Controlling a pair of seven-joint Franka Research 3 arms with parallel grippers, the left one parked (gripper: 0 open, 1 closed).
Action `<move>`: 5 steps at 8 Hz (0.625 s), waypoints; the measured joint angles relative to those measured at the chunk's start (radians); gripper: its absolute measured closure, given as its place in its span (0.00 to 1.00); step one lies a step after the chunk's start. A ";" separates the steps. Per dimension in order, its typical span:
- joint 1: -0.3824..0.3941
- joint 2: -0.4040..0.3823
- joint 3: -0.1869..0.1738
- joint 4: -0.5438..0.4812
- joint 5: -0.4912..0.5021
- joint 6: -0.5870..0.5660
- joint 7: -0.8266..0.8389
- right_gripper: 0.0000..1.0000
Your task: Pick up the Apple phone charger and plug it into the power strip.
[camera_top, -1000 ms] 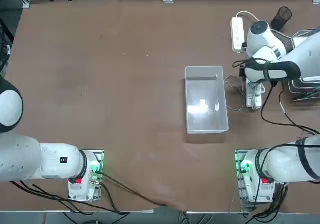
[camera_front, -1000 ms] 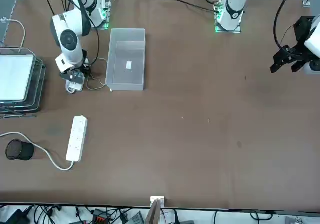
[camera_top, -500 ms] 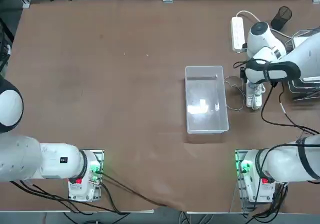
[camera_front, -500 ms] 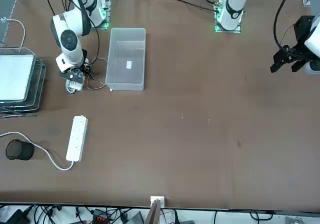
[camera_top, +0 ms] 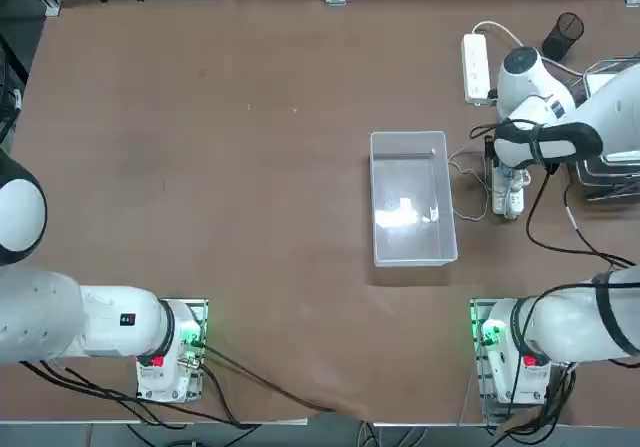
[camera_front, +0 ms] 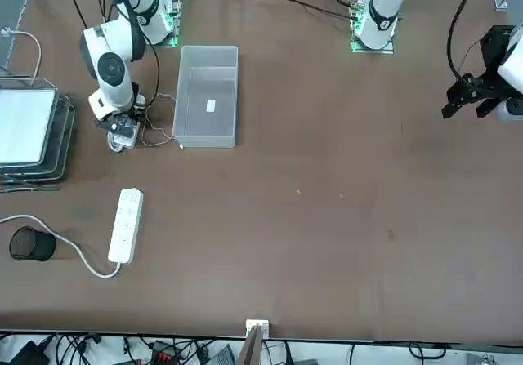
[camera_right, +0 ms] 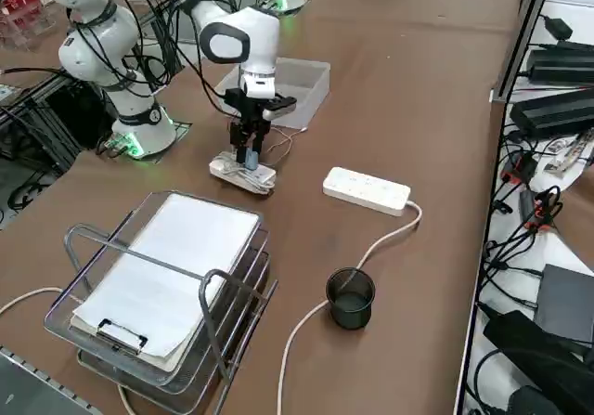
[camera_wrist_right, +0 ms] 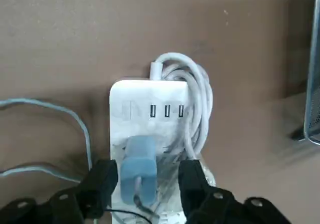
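The right gripper [camera_wrist_right: 142, 181] hides the bundled strip [camera_wrist_right: 150, 114] below it; its fingers [camera_wrist_right: 102, 181] stand narrowly apart, flanking the pale-blue-looking, cube-shaped Apple phone charger [camera_wrist_right: 139, 161], contact unclear.

Overhead, facing front, raised right-side and close wrist views, all sharing the clear bin's [camera_top: 412, 199] surroundings.

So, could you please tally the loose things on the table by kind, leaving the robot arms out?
Power strips: 2, one with cord bundled on it, one lying free
Phone chargers: 1, between the right gripper fingers
Clear bins: 1
Wire paper trays: 1
Black mesh cups: 1
Total: 6
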 joint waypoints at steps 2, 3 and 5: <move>0.000 0.003 0.000 0.000 0.000 0.003 0.000 0.32; 0.000 0.003 0.000 0.000 0.000 0.004 0.000 0.35; 0.000 0.003 0.001 0.000 0.000 0.007 0.000 0.48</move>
